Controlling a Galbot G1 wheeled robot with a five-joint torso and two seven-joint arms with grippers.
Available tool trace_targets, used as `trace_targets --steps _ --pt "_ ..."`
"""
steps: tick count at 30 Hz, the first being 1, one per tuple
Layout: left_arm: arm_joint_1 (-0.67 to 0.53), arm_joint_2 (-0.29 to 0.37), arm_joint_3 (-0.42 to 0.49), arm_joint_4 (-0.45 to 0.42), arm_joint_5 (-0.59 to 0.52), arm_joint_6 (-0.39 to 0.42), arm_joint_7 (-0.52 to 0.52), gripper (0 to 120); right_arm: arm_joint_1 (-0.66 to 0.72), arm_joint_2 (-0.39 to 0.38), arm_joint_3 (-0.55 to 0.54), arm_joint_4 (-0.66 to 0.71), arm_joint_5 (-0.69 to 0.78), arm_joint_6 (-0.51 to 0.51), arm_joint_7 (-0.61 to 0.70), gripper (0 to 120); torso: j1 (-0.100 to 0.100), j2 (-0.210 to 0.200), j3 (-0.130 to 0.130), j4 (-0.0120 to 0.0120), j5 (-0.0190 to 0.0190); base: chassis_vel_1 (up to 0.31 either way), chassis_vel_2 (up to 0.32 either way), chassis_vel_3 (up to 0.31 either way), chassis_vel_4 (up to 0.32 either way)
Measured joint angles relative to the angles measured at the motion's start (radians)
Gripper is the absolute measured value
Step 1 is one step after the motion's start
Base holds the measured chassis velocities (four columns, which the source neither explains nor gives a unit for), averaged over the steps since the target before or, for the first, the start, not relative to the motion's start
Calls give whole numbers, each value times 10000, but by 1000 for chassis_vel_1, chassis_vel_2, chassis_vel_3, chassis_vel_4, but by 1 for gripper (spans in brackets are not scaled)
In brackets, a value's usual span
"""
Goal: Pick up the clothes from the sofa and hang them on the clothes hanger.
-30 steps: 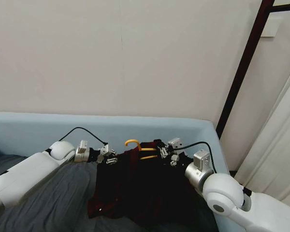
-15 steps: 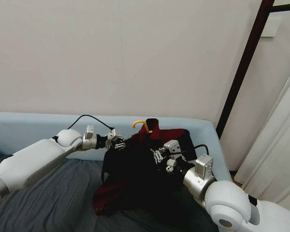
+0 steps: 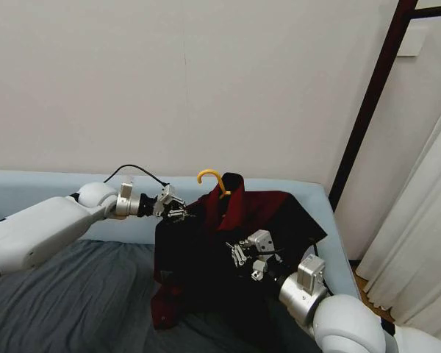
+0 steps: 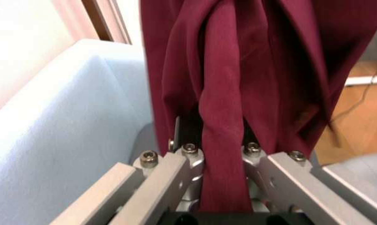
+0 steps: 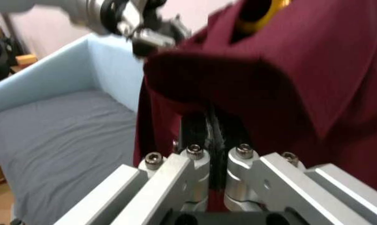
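We see the dark red shirt (image 3: 231,235) held up in the air over the grey seat cushion (image 3: 66,294) of the light blue sofa (image 3: 44,193). It is draped on a yellow hanger (image 3: 209,179) whose hook sticks up out of the collar, in front of the pale wall (image 3: 206,88). The lower hem of the shirt trails down close to the cushion, and we cannot tell whether it touches.

The left gripper (image 3: 178,212) reaches in from the left, level with the shoulder of the shirt and just below the hook. In the left wrist view we find its fingers (image 4: 177,136) clamped on a thick fold of the cloth, which runs down between them and fills the gap.

The right gripper (image 3: 244,254) comes up from below on the right and sits against the front of the shirt, lower than the left one and under the collar. In the right wrist view its fingers (image 5: 198,131) are drawn narrow, almost touching, and their tips go under an overhanging fold of the shirt. They appear to be nipping the cloth there, though the fold hides the contact itself.

To the right of the sofa we see a dark pole (image 3: 367,110) rising against the wall, with a pale curtain (image 3: 426,250) beyond it.
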Motion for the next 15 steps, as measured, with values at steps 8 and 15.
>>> trace_targets --steps 8,15 --pt "-673 -531 386 1013 533 -246 345 1 -663 -66 37 53 -892 140 -494 0 0 0 0 -1 0 0 0 0 0" --pt "-603 -679 197 1247 606 -343 32 1 -732 -114 -119 44 -1321 175 -779 0 0 1 0 -1 0 0 0 0 0"
